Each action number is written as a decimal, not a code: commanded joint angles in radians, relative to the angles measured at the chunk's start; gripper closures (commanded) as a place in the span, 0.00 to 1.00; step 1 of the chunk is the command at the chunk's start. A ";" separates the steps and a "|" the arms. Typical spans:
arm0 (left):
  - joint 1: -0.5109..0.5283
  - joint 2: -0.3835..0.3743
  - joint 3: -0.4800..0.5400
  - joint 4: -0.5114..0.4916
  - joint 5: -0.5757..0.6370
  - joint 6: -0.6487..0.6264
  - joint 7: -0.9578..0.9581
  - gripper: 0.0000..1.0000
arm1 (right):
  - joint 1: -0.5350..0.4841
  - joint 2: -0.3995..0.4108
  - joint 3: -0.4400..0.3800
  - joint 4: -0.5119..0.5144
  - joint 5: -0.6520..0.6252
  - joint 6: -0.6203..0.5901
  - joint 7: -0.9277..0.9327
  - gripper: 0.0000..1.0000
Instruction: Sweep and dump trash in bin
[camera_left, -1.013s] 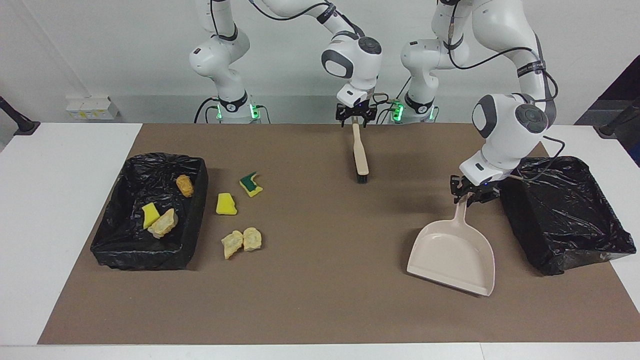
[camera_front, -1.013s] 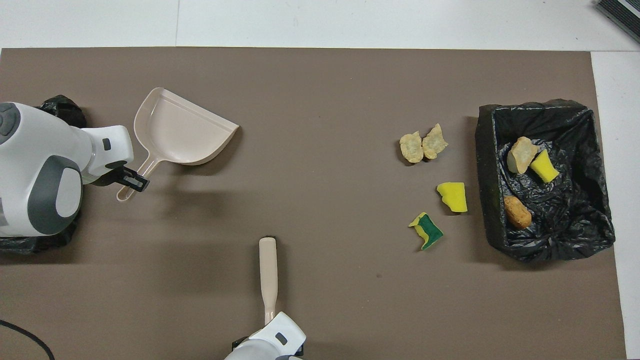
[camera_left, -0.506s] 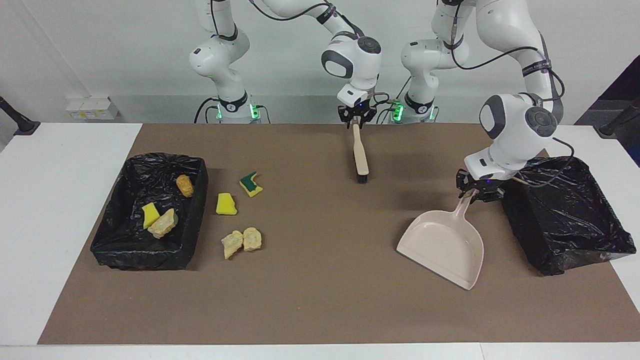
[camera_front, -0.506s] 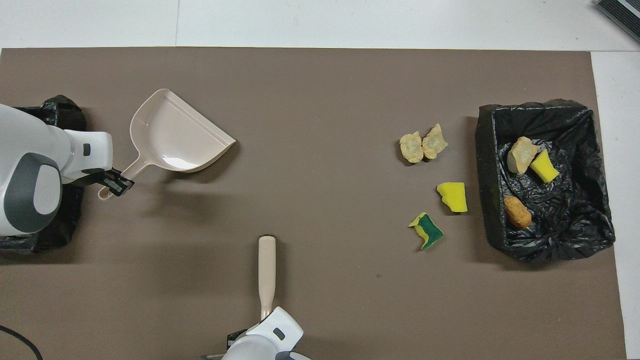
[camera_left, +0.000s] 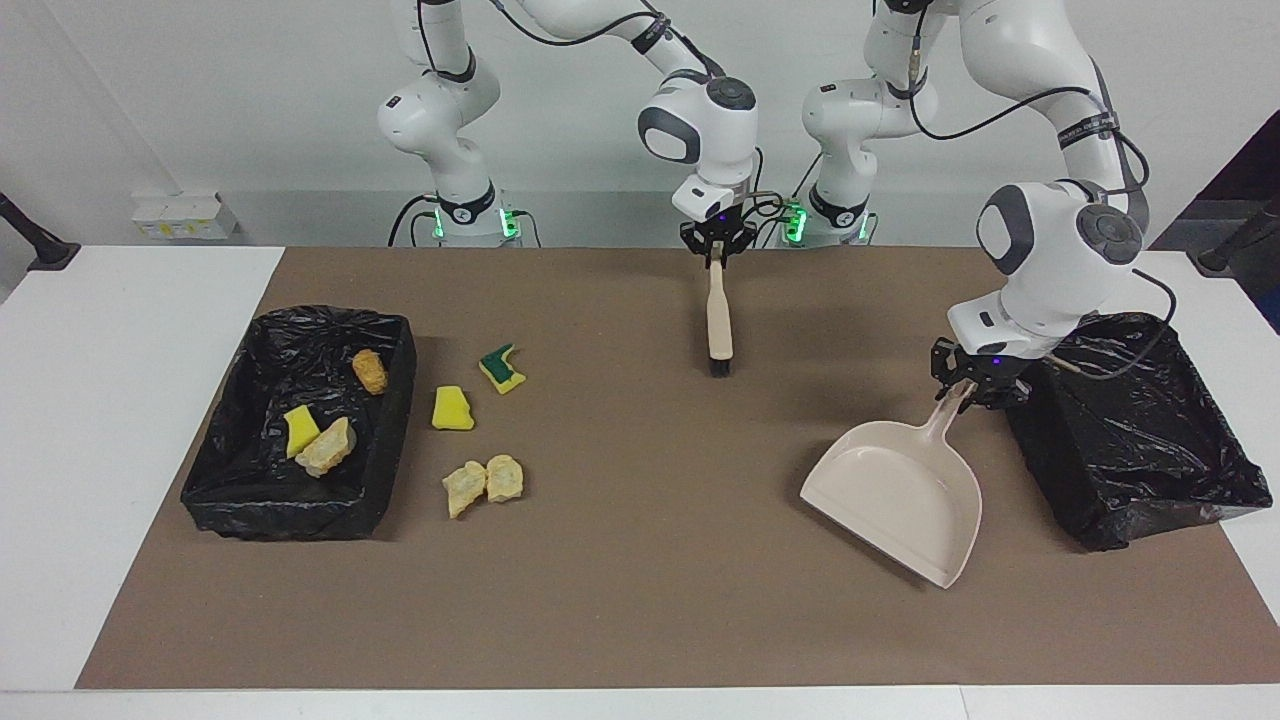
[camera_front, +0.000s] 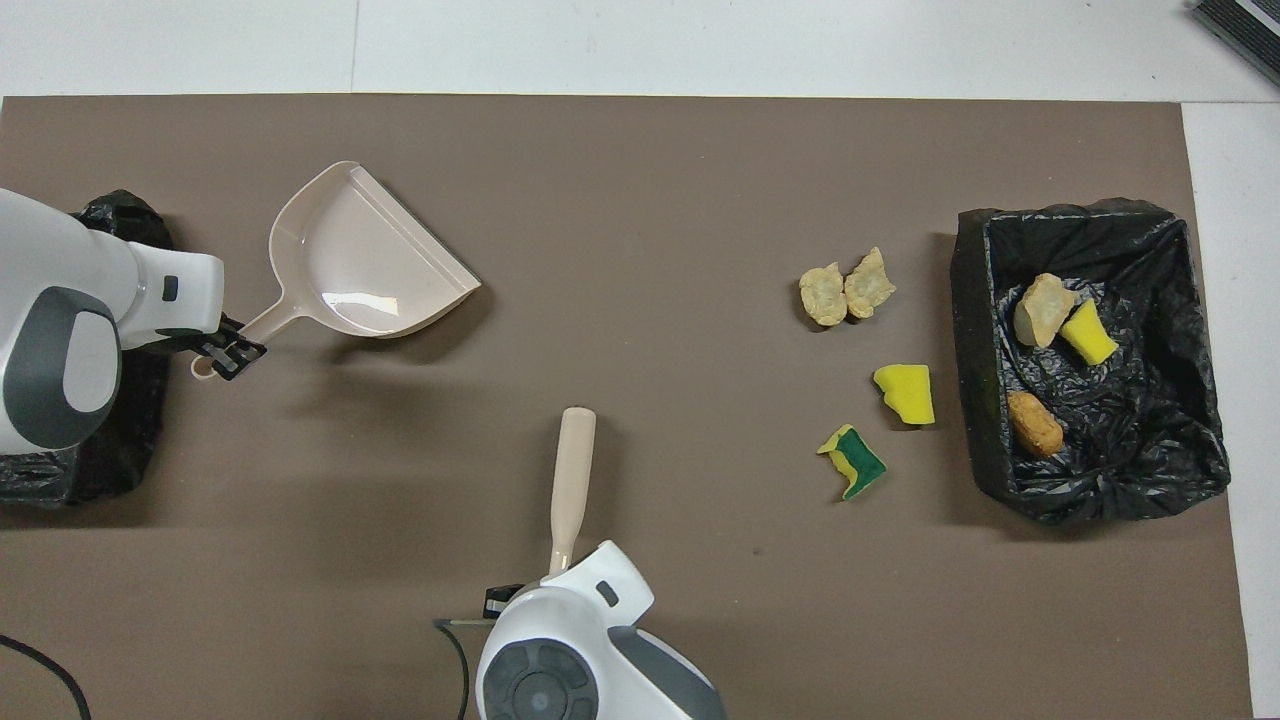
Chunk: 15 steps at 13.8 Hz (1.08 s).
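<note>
Facing view, read across. Lined bin (camera_left: 300, 430) at the right arm's end of the table (camera_left: 640, 620): three pcs of trash inside, an orange-brown chunk (camera_left: 370, 371) at 1 o'clock, a yellow sponge bit (camera_left: 299, 429) and a tan chunk (camera_left: 327, 446) touching it near centre. Just beside the bin, on the mat: yellow bit (camera_left: 452, 409), green-topped bit (camera_left: 502, 368) at its 1 o'clock, and two tan chunks (camera_left: 484, 482) touching each other at its 6 o'clock.

Centre: right tool (camera_left: 716, 252), closed on the brush (camera_left: 718, 320) handle; brush held about level, bristles down; contact w/ mat cannot be told.

Toward the left arm's end: left tool (camera_left: 968, 388), closed on the dustpan (camera_left: 900, 498) handle end; pan mouth points to 7 o'clock, handle rising to 1 o'clock. Second lined bin (camera_left: 1140, 430) just beside the left tool; no trash seen in it.
</note>
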 joint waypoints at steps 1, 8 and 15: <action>-0.016 0.010 -0.002 0.024 0.011 -0.023 0.083 1.00 | -0.119 -0.156 0.008 -0.017 -0.005 -0.152 -0.053 1.00; -0.112 -0.014 -0.004 -0.020 0.008 -0.026 0.172 1.00 | -0.402 -0.213 0.010 -0.022 -0.165 -0.381 -0.331 1.00; -0.148 -0.037 -0.005 -0.054 0.007 -0.043 0.241 1.00 | -0.683 -0.379 0.010 -0.223 -0.171 -0.369 -0.748 1.00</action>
